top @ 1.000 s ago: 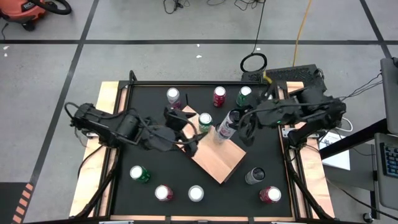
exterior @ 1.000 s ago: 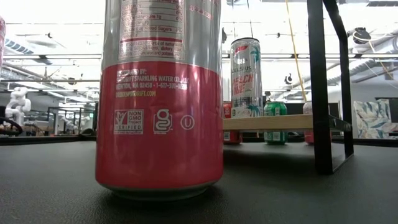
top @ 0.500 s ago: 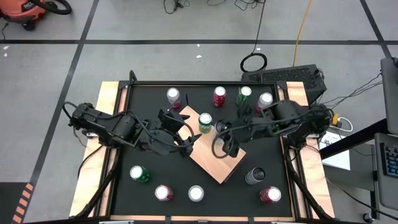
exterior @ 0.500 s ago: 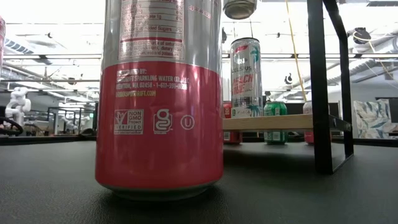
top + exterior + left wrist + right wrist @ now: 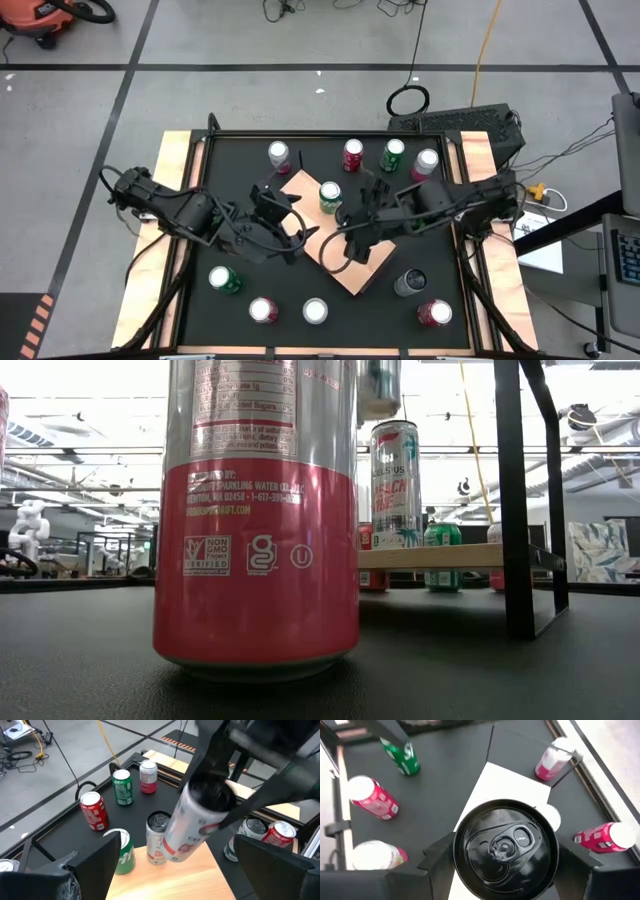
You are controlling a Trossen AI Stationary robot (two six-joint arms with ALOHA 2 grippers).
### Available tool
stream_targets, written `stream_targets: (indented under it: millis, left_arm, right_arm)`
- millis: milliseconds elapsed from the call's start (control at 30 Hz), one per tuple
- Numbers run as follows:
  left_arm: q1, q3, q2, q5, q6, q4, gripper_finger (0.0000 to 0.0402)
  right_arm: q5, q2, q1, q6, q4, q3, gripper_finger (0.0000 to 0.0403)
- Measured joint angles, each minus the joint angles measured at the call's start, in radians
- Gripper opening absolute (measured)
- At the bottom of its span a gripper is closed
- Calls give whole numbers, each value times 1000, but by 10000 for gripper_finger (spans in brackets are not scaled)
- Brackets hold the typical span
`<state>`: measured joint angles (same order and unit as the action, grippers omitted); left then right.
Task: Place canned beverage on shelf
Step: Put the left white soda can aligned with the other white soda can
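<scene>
Now your right hand is clamped on the can above the shelf; it's rigid, slick, probably heavy, so grip mid-body. Your left hand waits spread apart nearby.

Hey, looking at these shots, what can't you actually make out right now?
- High view: the held can under the right gripper is hidden by the arm.
- Low view: the held can is cut off by the top edge, and the big red can blocks the table behind it.
- Right wrist view: the held can covers the shelf below, so clearance is unknowable.
</scene>
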<state>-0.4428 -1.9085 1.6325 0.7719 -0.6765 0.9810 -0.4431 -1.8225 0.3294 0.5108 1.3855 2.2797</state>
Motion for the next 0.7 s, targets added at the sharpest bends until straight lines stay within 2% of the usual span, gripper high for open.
stream_targets:
  millis: [700]
  left_arm:
    - [-10,0,0,0,-2,1,388]
  right_arm:
    - [30,3,-2,-58,-251,-316,238]
